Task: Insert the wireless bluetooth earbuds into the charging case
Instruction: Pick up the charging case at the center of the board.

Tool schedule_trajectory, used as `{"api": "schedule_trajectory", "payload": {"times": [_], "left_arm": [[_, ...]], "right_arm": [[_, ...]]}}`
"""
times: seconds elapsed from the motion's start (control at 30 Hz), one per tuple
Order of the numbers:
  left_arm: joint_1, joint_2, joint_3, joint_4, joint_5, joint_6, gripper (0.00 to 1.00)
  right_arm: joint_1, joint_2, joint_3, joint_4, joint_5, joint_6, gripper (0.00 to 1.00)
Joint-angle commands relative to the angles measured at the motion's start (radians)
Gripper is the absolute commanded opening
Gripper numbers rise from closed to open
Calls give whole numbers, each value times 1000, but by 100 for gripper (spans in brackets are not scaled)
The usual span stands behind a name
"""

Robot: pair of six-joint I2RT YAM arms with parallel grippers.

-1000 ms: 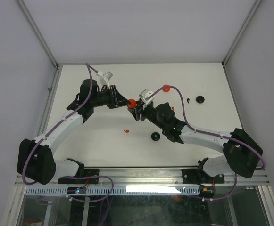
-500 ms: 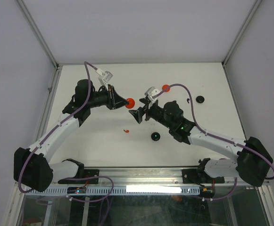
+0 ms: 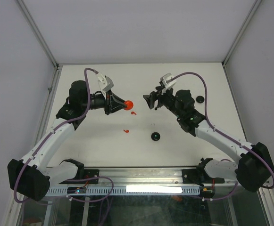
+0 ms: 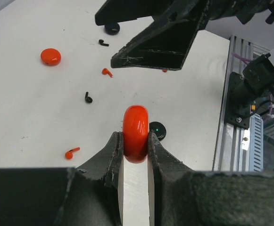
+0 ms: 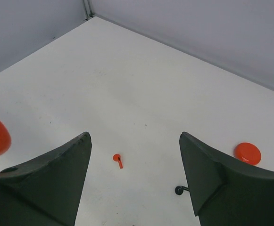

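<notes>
While the top view looks down on the white table (image 3: 127,80), the left gripper (image 3: 123,104) hangs over its middle with its jaws clenched on a red disc (image 3: 128,104). The right gripper (image 3: 150,101) faces it from nearby, not touching. A red earbud (image 3: 133,113) lies just beside the held disc and a second red earbud (image 3: 126,130) nearer the bases. Close to that one sits a green-lit black disc (image 3: 155,136) — a plain black disc (image 3: 200,99) lies far right.

In the left wrist view the red disc (image 4: 136,133) stands on edge, pinched between both fingers (image 4: 109,153). Beyond it on the table are a black earbud (image 4: 88,98), a far black earbud (image 4: 103,43) and a loose red disc (image 4: 50,56).

In the right wrist view the right gripper (image 5: 134,137) is spread wide and holds nothing — between its fingers (image 5: 56,174) the first red earbud (image 5: 118,160) and the black earbud (image 5: 180,189) lie on the table.
</notes>
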Motion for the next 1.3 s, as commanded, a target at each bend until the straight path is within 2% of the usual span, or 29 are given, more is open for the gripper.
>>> {"api": "schedule_trajectory", "payload": {"times": [0.0, 0.03, 0.07, 0.1, 0.13, 0.37, 0.53, 0.73, 1.27], "left_arm": [[-3, -9, 79, -21, 89, 165, 0], [-3, -6, 87, -31, 88, 181, 0], [-4, -3, 93, -39, 88, 197, 0], [-4, 0, 98, -44, 88, 208, 0], [-4, 4, 101, -46, 84, 215, 0], [-4, 14, 102, -53, 78, 239, 0], [-7, 3, 92, -53, 178, 255, 0], [-21, -23, 74, -53, 227, 287, 0], [-41, -26, 78, -53, 245, 277, 0]], "right_arm": [[-2, 25, 83, 28, -12, 8, 78], [-2, 31, 87, 29, -12, 8, 78], [-2, 36, 93, 24, -625, -7, 87], [-1, 42, 100, 7, -804, -25, 93], [0, 47, 108, -10, -834, -38, 93], [1, 51, 109, -26, -846, -61, 93], [0, 56, 83, 65, -836, -40, 93], [0, 81, 82, 165, -817, 65, 84], [0, 129, 98, 190, -817, 65, 84]]}}
